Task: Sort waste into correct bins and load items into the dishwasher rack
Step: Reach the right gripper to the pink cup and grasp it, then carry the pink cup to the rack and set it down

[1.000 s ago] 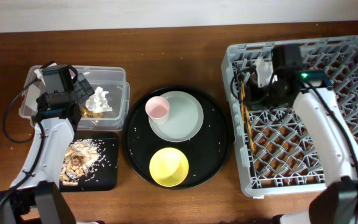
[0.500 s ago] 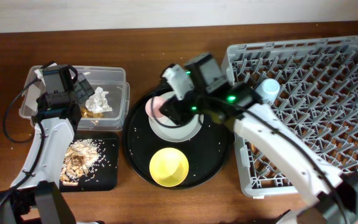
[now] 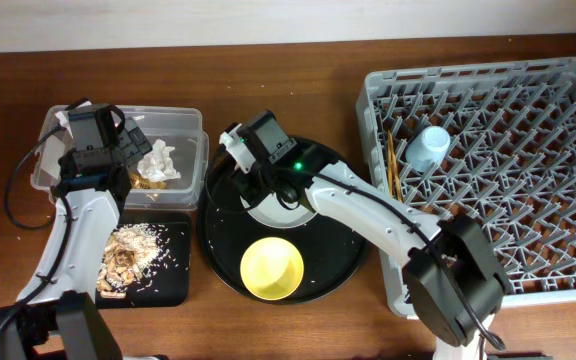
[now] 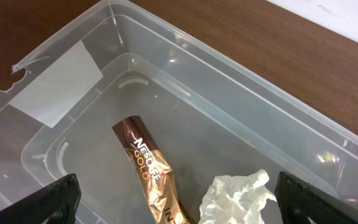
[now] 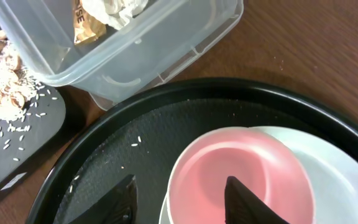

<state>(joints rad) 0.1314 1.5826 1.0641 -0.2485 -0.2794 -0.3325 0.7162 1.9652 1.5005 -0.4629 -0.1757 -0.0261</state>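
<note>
My right gripper (image 5: 179, 202) is open over the pink cup (image 5: 247, 174), one finger outside its left rim and one inside it. The cup stands on the grey-green plate (image 3: 303, 200) in the round black tray; in the overhead view my right gripper (image 3: 251, 170) hides the cup. The yellow bowl (image 3: 272, 267) sits in the tray's front. The light-blue cup (image 3: 430, 148) and chopsticks (image 3: 393, 165) lie in the grey rack (image 3: 528, 230). My left gripper (image 4: 179, 202) is open and empty above the clear tub (image 4: 58, 84), over the wrapper (image 4: 151, 168) and tissue (image 4: 235, 196).
The round black tray (image 3: 343, 255) lies between the tub and the rack. The small black tray (image 3: 173, 275) with beige food scraps (image 3: 128, 255) sits in front of the tub, under my left arm. Rice grains are scattered on both trays.
My right arm has swung from the rack to the round tray and come down over the pink cup, leaving the light-blue cup in the rack. The left arm has not moved.
</note>
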